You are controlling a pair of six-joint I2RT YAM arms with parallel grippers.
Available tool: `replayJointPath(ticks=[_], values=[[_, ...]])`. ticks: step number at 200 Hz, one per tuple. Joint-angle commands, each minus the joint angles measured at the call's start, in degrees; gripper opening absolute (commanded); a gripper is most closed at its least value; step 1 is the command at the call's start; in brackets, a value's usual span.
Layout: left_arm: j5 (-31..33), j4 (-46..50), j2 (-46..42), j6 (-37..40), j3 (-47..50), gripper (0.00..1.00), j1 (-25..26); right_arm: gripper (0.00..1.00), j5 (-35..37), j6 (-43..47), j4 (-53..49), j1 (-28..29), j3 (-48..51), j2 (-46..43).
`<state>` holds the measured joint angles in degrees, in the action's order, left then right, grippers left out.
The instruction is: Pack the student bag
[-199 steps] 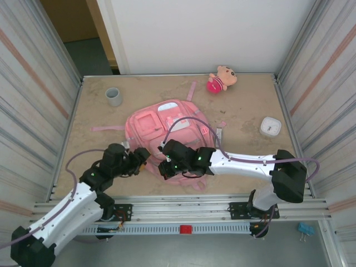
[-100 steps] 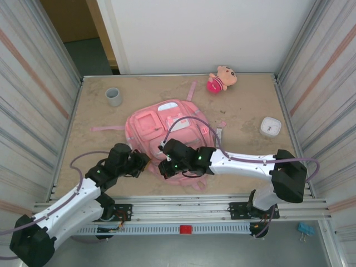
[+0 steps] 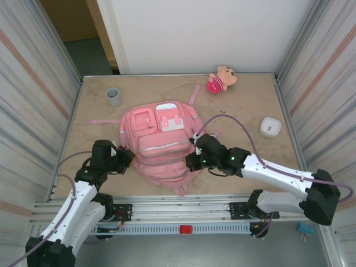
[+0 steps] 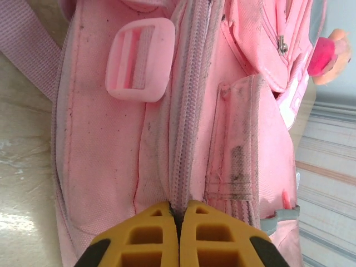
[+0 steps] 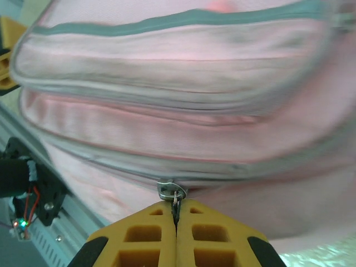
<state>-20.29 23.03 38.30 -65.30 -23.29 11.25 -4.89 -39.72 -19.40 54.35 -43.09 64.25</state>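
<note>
**Both grippers at the pink backpack's sides**

A beige, marbled table [image 3: 250,100] sits between ribbed metal side walls, with a white panel behind its far edge. The student bag [image 3: 161,142], a large soft pink fabric backpack with pale-trimmed zippers, lies flat in the middle of the table, and its lower end reaches toward the near edge. One thin pink strap trails toward the left edge.

The left gripper [image 3: 123,161] is at the bag's left side. In the left wrist view its yellow fingers [image 4: 150,233] are pressed tightly together against a pale zipper track. Whether they pinch any fabric cannot be told. A pink plastic buckle [image 4: 139,60] lies beside that track.

The right gripper [image 3: 192,161] is at the bag's right side. Its yellow fingers [image 5: 211,233] are clenched on a small metal zipper pull [image 5: 171,190] at the tips.

A grey cylindrical cup [image 3: 113,96] stands near the far-left corner. A small plush doll in a pink outfit [image 3: 221,78] lies at the far edge, right of centre. A white rounded square box [image 3: 270,127] rests near the right edge.
</note>
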Motion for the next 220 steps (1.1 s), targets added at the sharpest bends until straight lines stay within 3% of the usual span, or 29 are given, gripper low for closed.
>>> replayJointPath(ticks=[1, 13, 33, 43, 67, 91, 152, 191, 220], values=[[4.0, 3.0, 0.8, 6.4, -3.4, 0.00, -2.7, 0.00, -1.4, 2.6, -3.4, -2.5, 1.5, -2.8], [4.0, 3.8, 0.8, 9.1, -4.8, 0.02, -2.7, 0.00, -3.0, 3.5, -1.5, -2.1, 1.8, -3.3], [5.5, 5.2, -0.8, 15.6, -7.3, 0.36, -1.6, 0.00, -4.9, 3.8, 1.6, -1.7, 2.2, -4.2], [7.2, 5.7, -2.3, 19.5, -8.5, 0.48, -0.1, 0.00, -5.6, 4.0, 2.3, -1.7, 2.1, -4.2], [11.7, 5.4, -5.8, 30.5, -10.8, 0.58, 5.0, 0.00, -6.5, 4.4, 3.3, -1.7, 2.2, -4.3], [14.1, 3.0, -6.1, 42.3, -11.3, 0.60, 10.7, 0.00, -6.8, 4.7, 3.7, -1.8, 2.1, -3.9], [9.8, -8.5, 3.4, 73.0, -10.8, 0.59, 29.4, 0.00, -7.4, 4.3, 4.8, -1.8, 1.7, -2.1], [10.4, -11.7, 14.9, 85.2, -13.8, 0.62, 39.4, 0.00, -8.4, 4.1, 6.2, -1.7, 1.6, -0.8], [10.1, -14.7, 22.1, 88.5, -16.5, 0.60, 41.3, 0.00, -8.9, 4.1, 6.5, -1.6, 1.4, -0.1]])
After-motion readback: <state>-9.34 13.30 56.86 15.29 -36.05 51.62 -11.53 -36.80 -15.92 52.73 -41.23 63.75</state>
